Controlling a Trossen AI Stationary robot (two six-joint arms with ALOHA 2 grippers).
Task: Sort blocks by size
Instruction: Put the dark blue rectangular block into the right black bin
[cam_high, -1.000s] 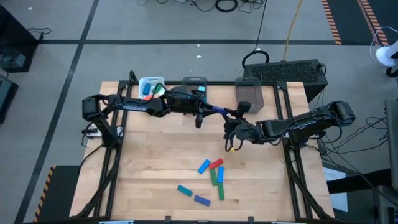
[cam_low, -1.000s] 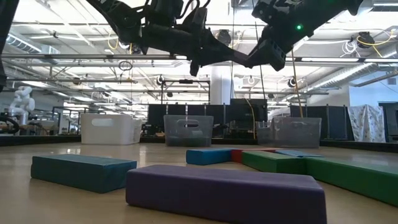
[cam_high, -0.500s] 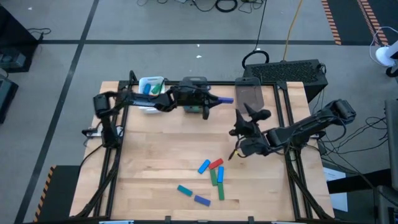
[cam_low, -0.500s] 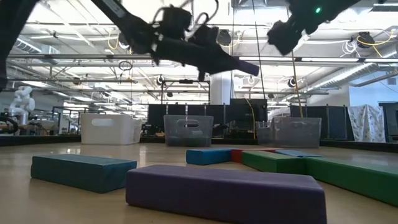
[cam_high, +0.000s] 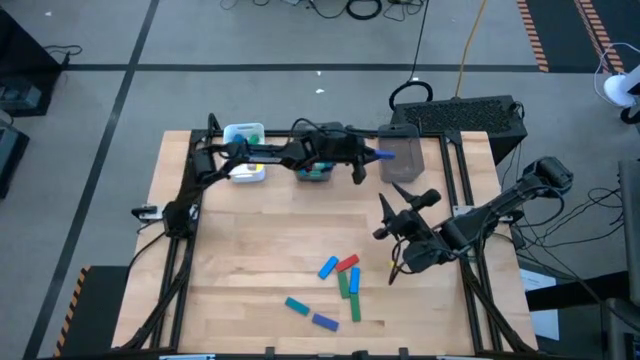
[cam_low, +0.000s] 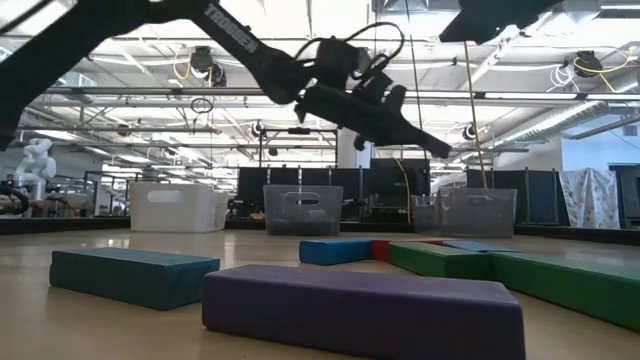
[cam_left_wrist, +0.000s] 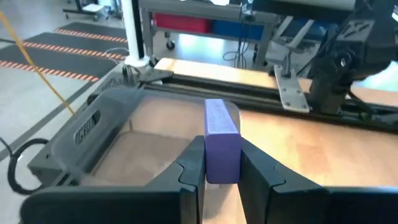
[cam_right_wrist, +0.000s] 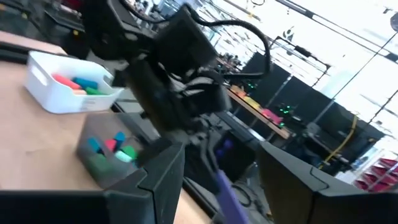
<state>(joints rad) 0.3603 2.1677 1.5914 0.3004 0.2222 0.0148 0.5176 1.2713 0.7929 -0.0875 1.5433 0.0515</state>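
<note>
On the wooden table (cam_high: 260, 240), the purple block (cam_left_wrist: 221, 140), clamped in the left gripper (cam_left_wrist: 221, 171), has been carried over the right-hand grey bin (cam_left_wrist: 93, 134) for release, while the right gripper (cam_high: 402, 212) is held open and empty nearby.

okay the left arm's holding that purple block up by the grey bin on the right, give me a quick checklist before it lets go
1. Grip: left gripper shut on purple block: ok.
2. Block over the right grey bin: its tip reaches the rim; fully over, cannot tell.
3. Bin has room: inside looks bare in the left wrist view: ok.
4. Right gripper clear: open, back over the table: ok.
5. Size match with this bin: cannot tell.
</note>
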